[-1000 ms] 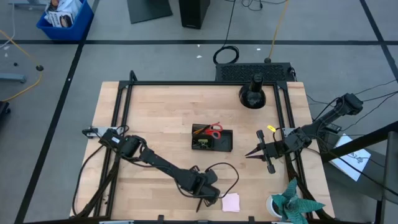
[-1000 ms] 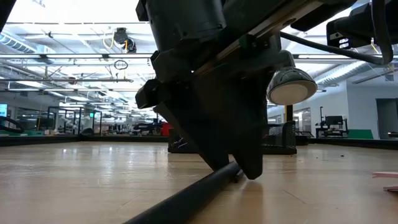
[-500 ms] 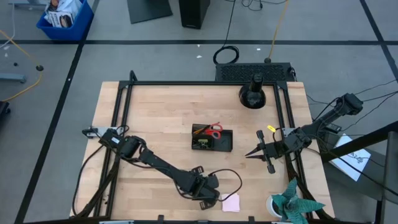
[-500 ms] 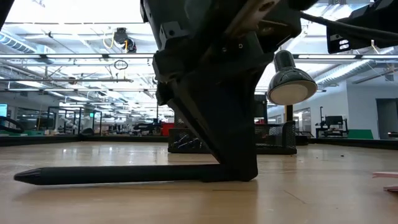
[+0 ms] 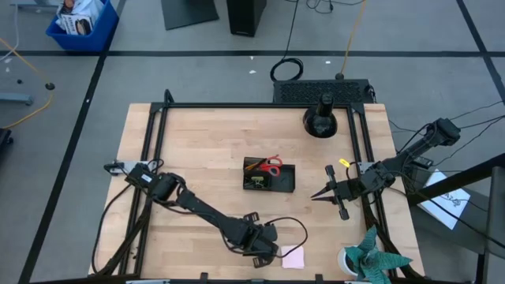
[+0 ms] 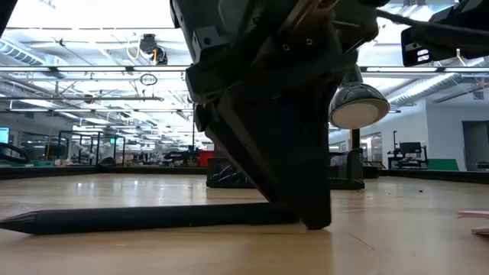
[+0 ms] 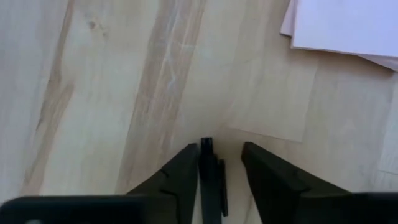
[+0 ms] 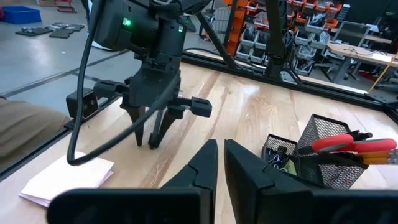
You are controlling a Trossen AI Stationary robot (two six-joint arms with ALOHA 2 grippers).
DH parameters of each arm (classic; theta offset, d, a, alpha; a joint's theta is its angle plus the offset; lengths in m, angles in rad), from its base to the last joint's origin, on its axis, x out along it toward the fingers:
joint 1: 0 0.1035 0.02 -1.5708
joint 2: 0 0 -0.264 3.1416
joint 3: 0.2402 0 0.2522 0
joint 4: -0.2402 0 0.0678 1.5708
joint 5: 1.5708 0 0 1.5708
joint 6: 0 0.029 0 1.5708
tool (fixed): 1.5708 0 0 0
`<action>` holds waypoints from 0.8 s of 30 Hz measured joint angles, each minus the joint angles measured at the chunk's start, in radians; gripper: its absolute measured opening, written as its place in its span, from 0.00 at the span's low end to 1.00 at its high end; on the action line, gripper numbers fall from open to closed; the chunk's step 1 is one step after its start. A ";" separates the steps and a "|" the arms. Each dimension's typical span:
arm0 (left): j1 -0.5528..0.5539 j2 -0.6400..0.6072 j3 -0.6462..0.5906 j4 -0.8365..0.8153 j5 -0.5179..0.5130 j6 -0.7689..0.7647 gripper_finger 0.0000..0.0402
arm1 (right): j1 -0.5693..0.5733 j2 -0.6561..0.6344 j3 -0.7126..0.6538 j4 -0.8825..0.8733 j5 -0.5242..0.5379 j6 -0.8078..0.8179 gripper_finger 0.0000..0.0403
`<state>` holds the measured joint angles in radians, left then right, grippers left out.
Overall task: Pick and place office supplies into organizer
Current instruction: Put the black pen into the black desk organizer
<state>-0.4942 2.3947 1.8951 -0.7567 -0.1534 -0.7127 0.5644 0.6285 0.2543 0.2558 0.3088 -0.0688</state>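
Observation:
My left gripper (image 5: 259,248) stands near the table's near edge, fingers pointing down and open, straddling one end of a black pen (image 6: 153,218) that lies flat on the wood. A pink sticky-note pad (image 5: 293,256) lies just to its right. The black organizer (image 5: 269,177) sits mid-table and holds red-handled scissors (image 5: 273,166) and orange pencils. A small yellow item (image 5: 344,164) lies near the right rail. My right gripper (image 5: 316,195) waits shut, right of the organizer, touching nothing. My left gripper comes from above, pointing down, with the pen's end (image 7: 207,163) between its fingers. The pen lies against one finger (image 7: 185,169); the other finger (image 7: 264,171) stands apart with a gap showing. The pen rests flat on the table, its long body (image 6: 114,219) reaching away to one side.
A round black domed lamp (image 5: 321,118) stands at the far right. A teal paper plant in a white cup (image 5: 369,260) occupies the near right corner. A cable loop (image 5: 293,226) trails from the left arm. Bare wood lies left of the organizer.
My left gripper has stayed almost in place and has turned about its upright axis. The pen has swung on the table: its free end moved from pointing at the low camera to lying across that view, while the end at the fingers stayed.

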 joint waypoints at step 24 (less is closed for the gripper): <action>-0.018 -0.064 -0.078 0.008 0.010 -0.181 0.38 | 0.000 0.000 0.000 0.003 0.001 0.005 0.05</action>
<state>-0.5126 2.3308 1.8166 -0.7491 -0.1432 -0.8938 0.5648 0.6285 0.2543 0.2584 0.3099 -0.0643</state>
